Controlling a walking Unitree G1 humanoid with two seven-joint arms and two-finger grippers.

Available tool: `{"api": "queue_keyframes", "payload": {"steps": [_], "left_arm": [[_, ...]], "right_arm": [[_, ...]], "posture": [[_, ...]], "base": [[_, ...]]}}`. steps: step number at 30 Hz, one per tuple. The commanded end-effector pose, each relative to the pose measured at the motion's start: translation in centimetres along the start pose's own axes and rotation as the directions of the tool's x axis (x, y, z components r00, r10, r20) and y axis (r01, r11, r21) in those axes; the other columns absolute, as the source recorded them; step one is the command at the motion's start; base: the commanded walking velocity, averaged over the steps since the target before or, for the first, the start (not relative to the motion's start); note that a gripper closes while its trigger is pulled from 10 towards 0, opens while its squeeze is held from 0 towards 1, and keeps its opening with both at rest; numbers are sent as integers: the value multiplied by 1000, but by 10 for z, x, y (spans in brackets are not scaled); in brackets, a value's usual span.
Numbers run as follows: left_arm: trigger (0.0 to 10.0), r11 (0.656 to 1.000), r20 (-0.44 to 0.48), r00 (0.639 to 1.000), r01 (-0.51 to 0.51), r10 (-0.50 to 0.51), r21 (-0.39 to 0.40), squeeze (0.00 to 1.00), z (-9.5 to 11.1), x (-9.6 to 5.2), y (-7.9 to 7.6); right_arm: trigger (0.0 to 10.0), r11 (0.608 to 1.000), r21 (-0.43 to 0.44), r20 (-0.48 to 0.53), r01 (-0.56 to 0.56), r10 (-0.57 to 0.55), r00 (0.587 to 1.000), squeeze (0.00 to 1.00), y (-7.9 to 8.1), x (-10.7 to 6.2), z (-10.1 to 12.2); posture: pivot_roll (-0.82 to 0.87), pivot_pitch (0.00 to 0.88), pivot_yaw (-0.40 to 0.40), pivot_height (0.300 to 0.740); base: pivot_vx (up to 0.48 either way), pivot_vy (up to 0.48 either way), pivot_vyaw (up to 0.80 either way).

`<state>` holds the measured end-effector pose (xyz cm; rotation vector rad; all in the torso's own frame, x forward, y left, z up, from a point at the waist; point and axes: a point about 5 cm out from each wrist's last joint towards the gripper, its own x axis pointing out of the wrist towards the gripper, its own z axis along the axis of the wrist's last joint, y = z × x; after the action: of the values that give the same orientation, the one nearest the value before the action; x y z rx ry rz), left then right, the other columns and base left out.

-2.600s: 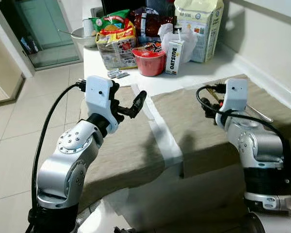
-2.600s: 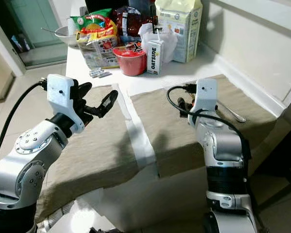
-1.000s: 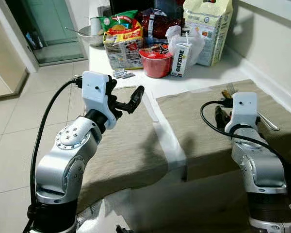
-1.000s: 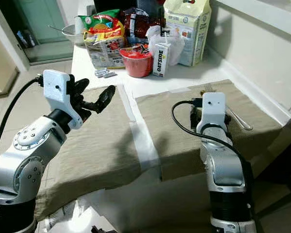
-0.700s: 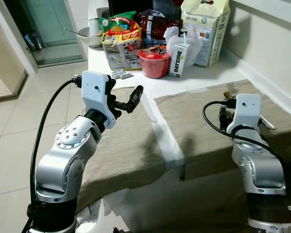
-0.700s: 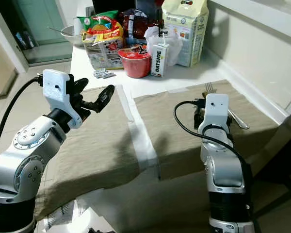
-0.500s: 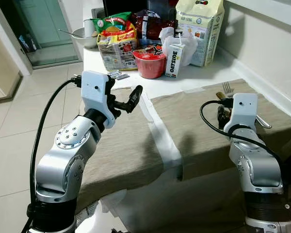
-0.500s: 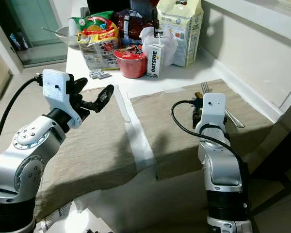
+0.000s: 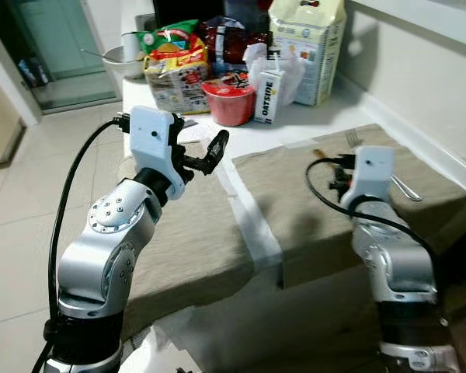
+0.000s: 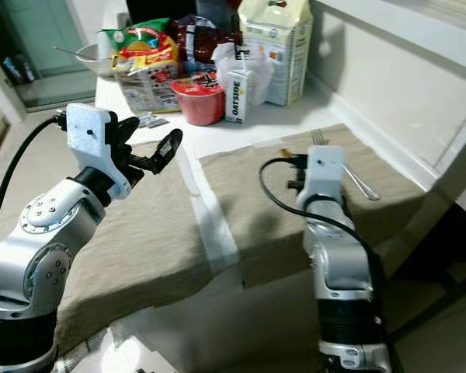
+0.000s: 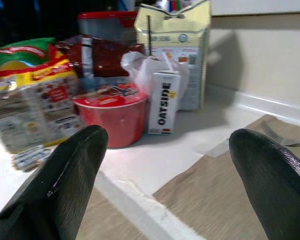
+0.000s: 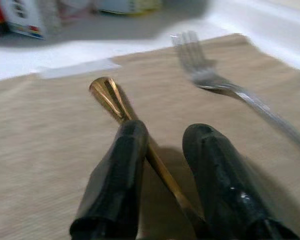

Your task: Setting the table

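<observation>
Two beige placemats (image 9: 194, 225) (image 9: 295, 183) lie side by side on the white table (image 9: 252, 221). A silver fork (image 12: 200, 70) lies on the right mat near its far right corner (image 10: 359, 185). My right gripper (image 12: 166, 131) hovers low over that mat, just left of the fork, open over a thin gold utensil handle (image 12: 107, 95) that lies on the mat beneath the fingers. The handle's tip (image 9: 318, 153) points toward the table's back. My left gripper (image 9: 210, 151) is raised over the left mat's far edge, open and holding nothing (image 11: 167, 145).
Groceries crowd the back of the table: a red bowl (image 9: 231, 101), an Oatside carton (image 9: 268, 92), snack bags (image 9: 175, 66), a tall cream bag (image 9: 307, 43) and a metal bowl (image 9: 124, 58). A wall runs along the right; tiled floor (image 9: 31, 202) lies to the left.
The whole view has shifted with the camera. The gold handle's tip now sits further left of the fork. The left gripper keeps its open, raised pose.
</observation>
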<state>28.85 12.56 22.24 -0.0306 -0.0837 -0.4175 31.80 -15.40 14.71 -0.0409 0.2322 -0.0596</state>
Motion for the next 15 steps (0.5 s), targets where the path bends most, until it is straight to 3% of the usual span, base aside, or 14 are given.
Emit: {"api": "queue_keyframes", "payload": {"steps": [1, 7, 11, 15], "left_arm": [[10000, 1000, 0, 1000, 3, -3, 18, 0, 1, 2, 0], [10000, 1000, -1, 1000, -3, 3, 16, 0, 0, 2, 1], [10000, 1000, -1, 1000, -5, 5, 15, 0, 0, 2, 1], [10000, 1000, -1, 1000, -5, 5, 15, 0, 0, 3, 0]], "right_arm": [[0, 997, 32, -88, -75, 77, 993, 0, 14, 1, -19], [0, 984, 10, 70, -178, 177, 982, 0, 28, -1, 7], [0, 980, -8, 122, -197, 197, 973, 0, 31, -4, 15], [0, 963, -14, 209, -270, 267, 941, 0, 38, -9, 26]], "posture": [[-157, 7, 119, 740], [-154, 10, 117, 740], [-153, 12, 115, 740], [-156, 12, 114, 740]], "base": [[0, 0, 0], [0, 0, 0], [0, 0, 0], [0, 0, 0]]}}
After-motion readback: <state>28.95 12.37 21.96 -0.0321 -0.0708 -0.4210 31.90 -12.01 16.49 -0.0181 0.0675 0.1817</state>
